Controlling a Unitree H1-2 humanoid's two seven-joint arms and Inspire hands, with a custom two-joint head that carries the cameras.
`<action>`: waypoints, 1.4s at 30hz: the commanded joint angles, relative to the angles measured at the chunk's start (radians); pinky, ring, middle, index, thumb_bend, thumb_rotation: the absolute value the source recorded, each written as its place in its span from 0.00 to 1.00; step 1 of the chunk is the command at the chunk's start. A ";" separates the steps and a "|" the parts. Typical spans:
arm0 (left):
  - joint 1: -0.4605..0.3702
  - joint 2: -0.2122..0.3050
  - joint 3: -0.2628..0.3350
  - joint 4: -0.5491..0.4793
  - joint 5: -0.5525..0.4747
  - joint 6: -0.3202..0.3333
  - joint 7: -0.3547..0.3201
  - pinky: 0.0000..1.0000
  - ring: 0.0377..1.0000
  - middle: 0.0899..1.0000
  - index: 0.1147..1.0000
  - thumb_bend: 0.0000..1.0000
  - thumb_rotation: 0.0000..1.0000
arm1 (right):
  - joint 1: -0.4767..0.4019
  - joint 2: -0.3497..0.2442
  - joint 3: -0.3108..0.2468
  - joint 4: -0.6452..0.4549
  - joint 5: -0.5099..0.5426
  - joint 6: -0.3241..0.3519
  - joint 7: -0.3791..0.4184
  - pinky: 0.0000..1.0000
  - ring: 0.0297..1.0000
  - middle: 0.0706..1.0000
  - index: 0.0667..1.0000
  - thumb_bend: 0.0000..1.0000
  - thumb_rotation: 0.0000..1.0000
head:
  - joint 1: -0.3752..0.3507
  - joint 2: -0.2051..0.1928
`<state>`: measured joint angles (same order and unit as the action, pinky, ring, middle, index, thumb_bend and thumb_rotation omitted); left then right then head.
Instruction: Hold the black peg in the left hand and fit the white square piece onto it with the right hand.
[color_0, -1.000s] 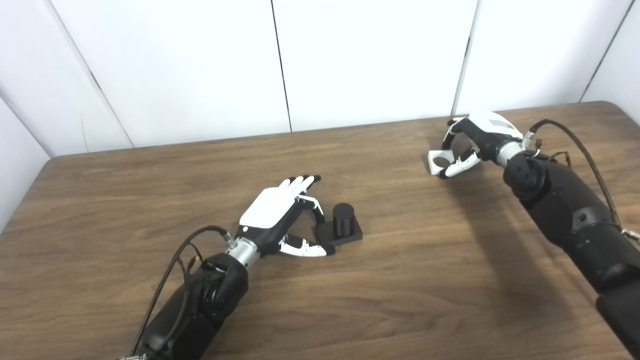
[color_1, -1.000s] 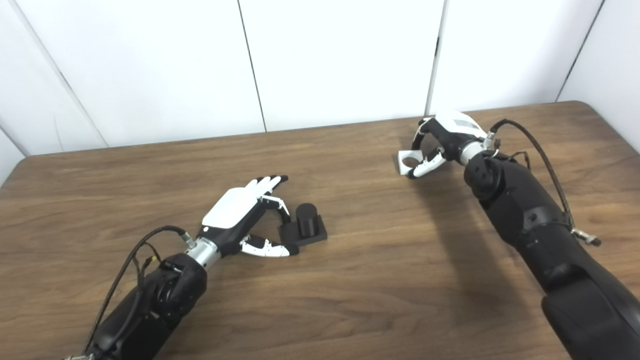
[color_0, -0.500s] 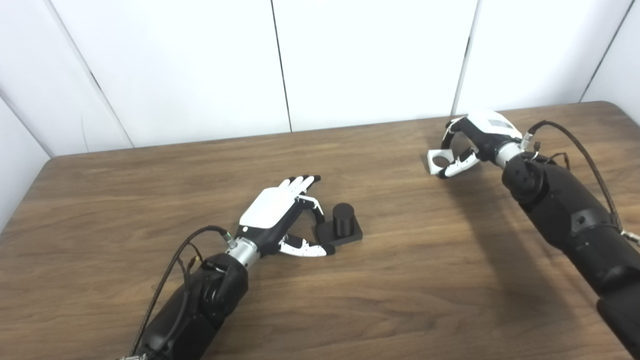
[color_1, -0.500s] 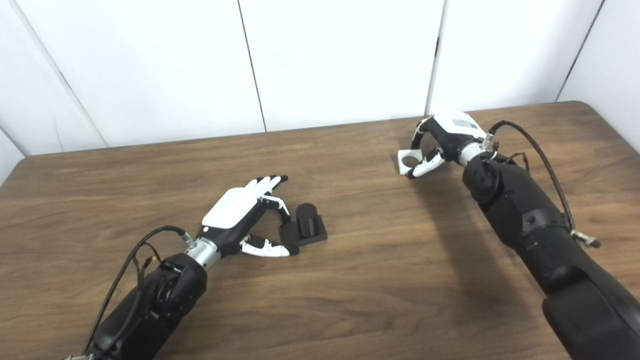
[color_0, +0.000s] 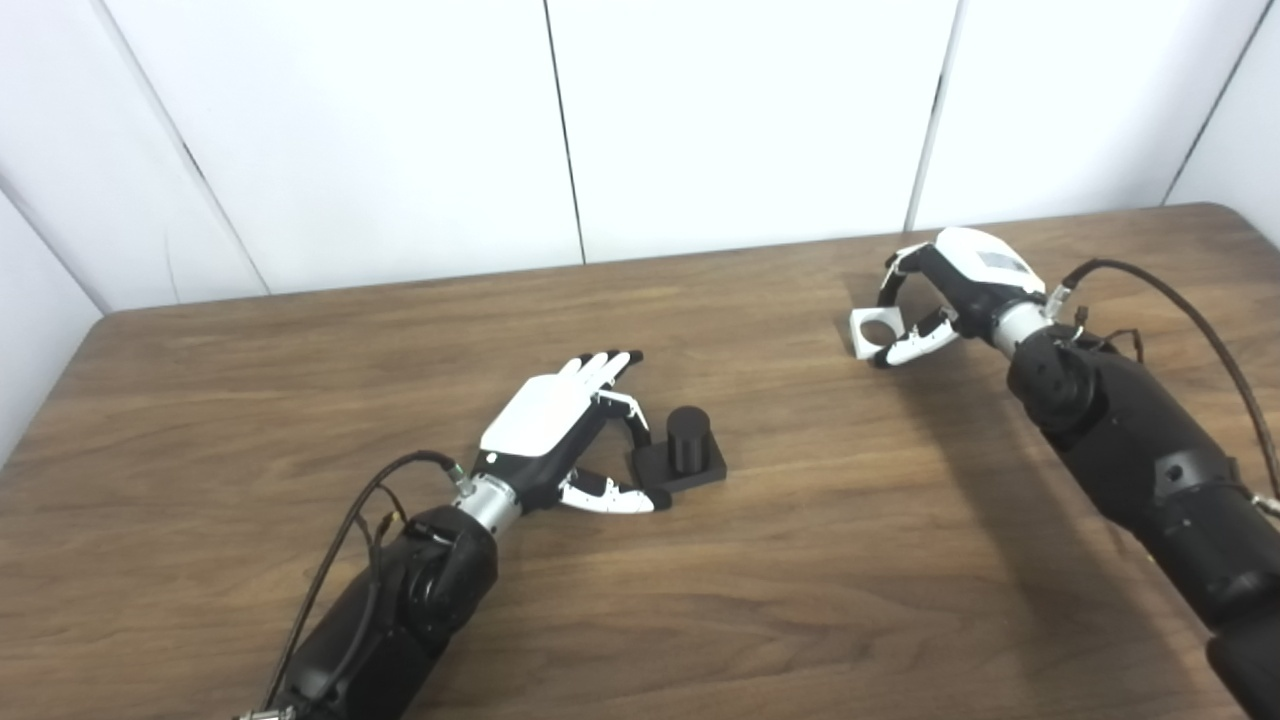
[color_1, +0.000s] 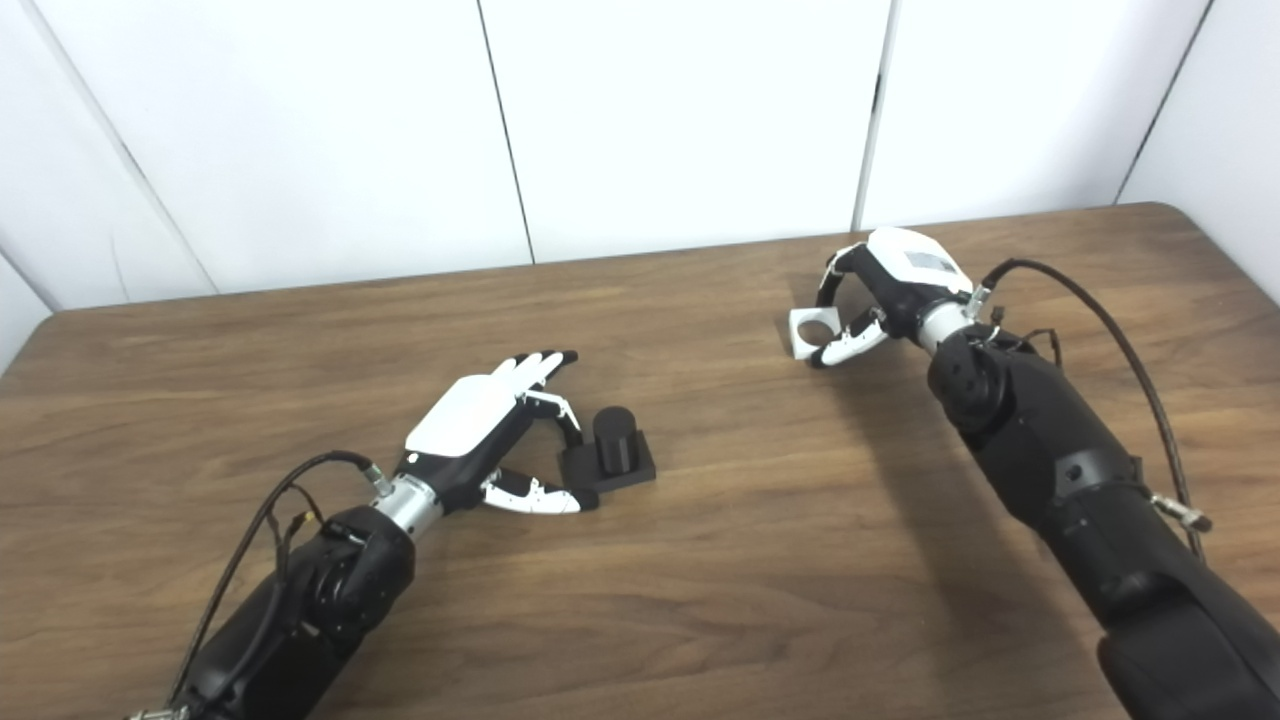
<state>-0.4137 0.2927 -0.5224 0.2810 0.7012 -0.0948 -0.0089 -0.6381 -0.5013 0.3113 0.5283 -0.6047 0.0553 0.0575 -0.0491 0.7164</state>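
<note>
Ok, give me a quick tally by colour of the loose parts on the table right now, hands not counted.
Black: 1, the black cylindrical peg on its square base, pinched at the base edge by the left hand.
White: 1, the white square piece with a round hole, held by the right hand.
Total: 2

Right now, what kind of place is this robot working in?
Probably a lab test bench: a bare wooden table boxed in by plain white panels, holding only a black peg and a white square piece.
</note>
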 joint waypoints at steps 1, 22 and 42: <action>0.038 0.031 -0.029 0.081 0.048 0.041 -0.072 1.00 1.00 1.00 0.60 0.92 0.40 | -0.047 -0.017 -0.029 -0.052 0.008 -0.017 -0.013 0.74 0.86 0.82 0.45 0.52 0.15 | 0.000 0.000; 0.035 0.021 -0.035 0.086 0.051 0.050 -0.072 1.00 1.00 1.00 0.60 0.92 0.38 | -0.021 -0.012 -0.072 -0.306 0.008 0.025 0.086 0.82 0.94 0.83 0.45 0.52 0.15 | 0.009 0.007; 0.030 0.010 -0.038 0.085 0.054 0.062 -0.078 1.00 1.00 1.00 0.60 0.92 0.38 | 0.034 0.072 -0.071 -0.607 0.051 0.083 0.235 0.74 0.87 0.84 0.45 0.52 0.15 | 0.014 0.016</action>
<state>-0.4209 0.2815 -0.5272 0.2879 0.7007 -0.0937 -0.0098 -0.5732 -0.4301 0.2506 -0.0398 -0.5574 0.1368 0.2909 -0.0338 0.7317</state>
